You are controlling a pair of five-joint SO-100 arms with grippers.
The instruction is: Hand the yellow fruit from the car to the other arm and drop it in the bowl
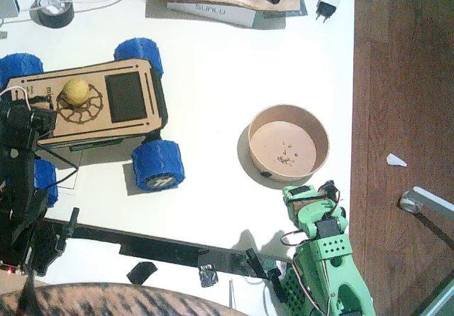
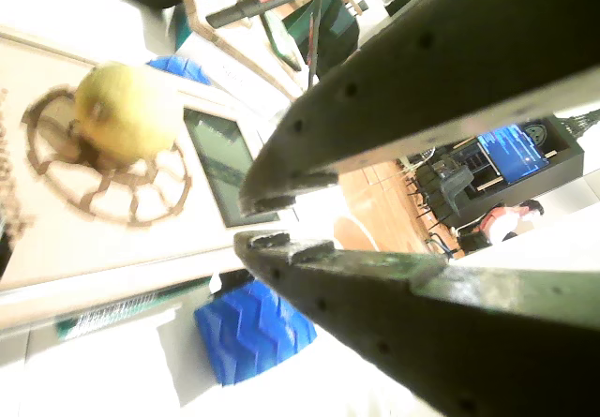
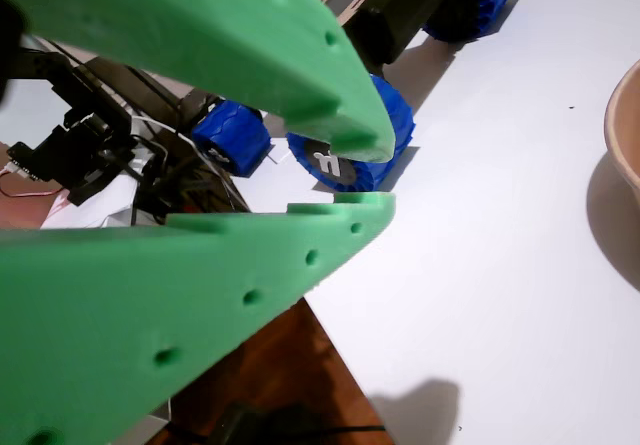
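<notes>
The yellow fruit [image 1: 76,90] rests on the round engraved pattern of the car [image 1: 106,121], which stands at the table's left on blue wheels. My left gripper [image 1: 44,121], black, hovers at the car's left end, just short of the fruit; in a wrist view the fruit [image 2: 122,112] lies up and left of the gripper [image 2: 261,218], whose jaws are nearly together and hold nothing. The green right gripper [image 1: 312,195] sits just below the tan bowl [image 1: 323,145]; in a wrist view the right gripper [image 3: 355,173] is likewise nearly closed and empty, pointing toward a blue wheel [image 3: 360,150].
A grey tape roll [image 1: 54,7] and a SUNLU box [image 1: 213,11] lie at the back. A black bar [image 1: 163,246] runs along the front edge. The table ends at the right [image 1: 347,82], beyond it wooden floor. Striped fabric [image 1: 106,300] shows at the bottom.
</notes>
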